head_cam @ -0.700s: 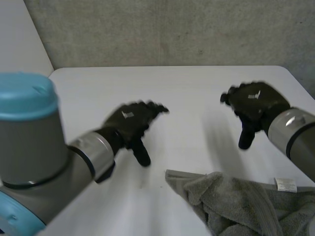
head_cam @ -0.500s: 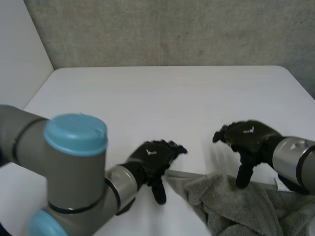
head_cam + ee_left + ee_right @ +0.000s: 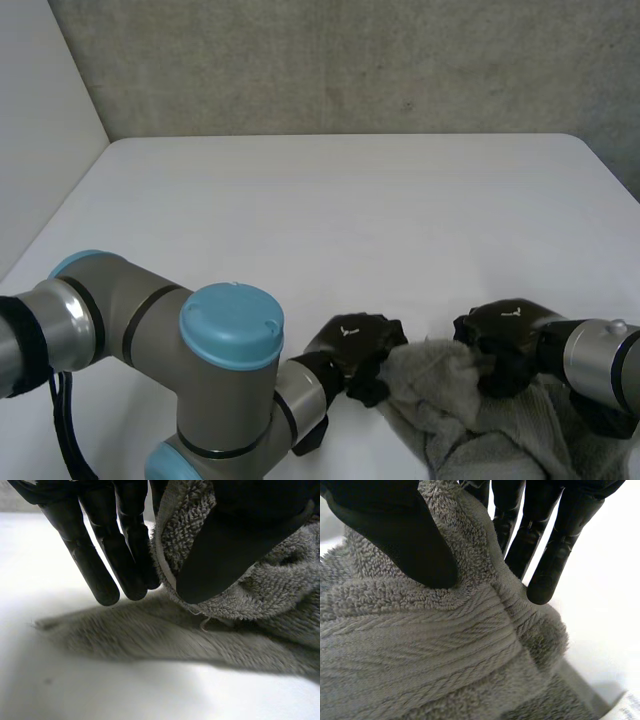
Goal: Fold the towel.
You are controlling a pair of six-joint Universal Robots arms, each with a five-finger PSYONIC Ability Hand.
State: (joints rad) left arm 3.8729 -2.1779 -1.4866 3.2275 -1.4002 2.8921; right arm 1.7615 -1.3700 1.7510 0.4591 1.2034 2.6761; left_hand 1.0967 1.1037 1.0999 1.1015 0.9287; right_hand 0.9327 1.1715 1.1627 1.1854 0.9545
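A grey terry towel (image 3: 470, 415) lies crumpled at the near right part of the white table (image 3: 330, 210). My left hand (image 3: 352, 340) is at the towel's left end. In the left wrist view its thumb (image 3: 225, 550) pinches the towel's hemmed edge (image 3: 167, 555) against the fingers (image 3: 100, 555). My right hand (image 3: 505, 332) sits a little to the right, on the towel's far edge. In the right wrist view its thumb (image 3: 395, 535) and fingers (image 3: 547, 540) pinch a raised ridge of towel (image 3: 445, 645) between them.
The table's far half lies bare up to a grey wall (image 3: 350, 60). My left arm's grey joints with light-blue caps (image 3: 230, 325) stand over the near left part. A white label (image 3: 631, 709) shows at the towel's edge.
Both hands have dropped from above the table's middle toward the near edge and have closed on the towel. Its left end has bunched up between them.
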